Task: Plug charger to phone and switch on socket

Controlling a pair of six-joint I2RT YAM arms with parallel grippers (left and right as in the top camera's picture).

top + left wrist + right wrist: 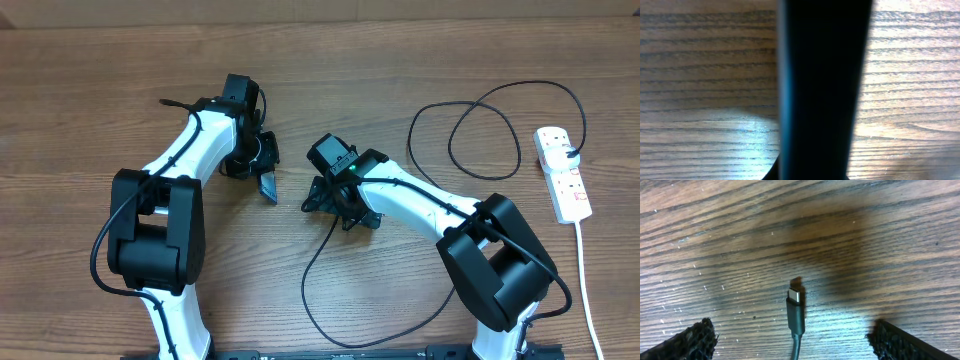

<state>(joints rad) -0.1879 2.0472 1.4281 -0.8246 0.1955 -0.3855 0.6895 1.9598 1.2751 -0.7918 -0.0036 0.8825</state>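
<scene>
Glass-slick and rigid by the look, so hold the phone firmly in the closed left gripper left of centre, then pinch the light, floppy charger by its stiff plug shell, lying loose on the table inside the wide-open right gripper.

The left arm and right arm share glossy white link shells, bulky black joint housings and thin black cables looped alongside. A green light glows on the right wrist. The right gripper has black, knobbly-textured pads.
</scene>
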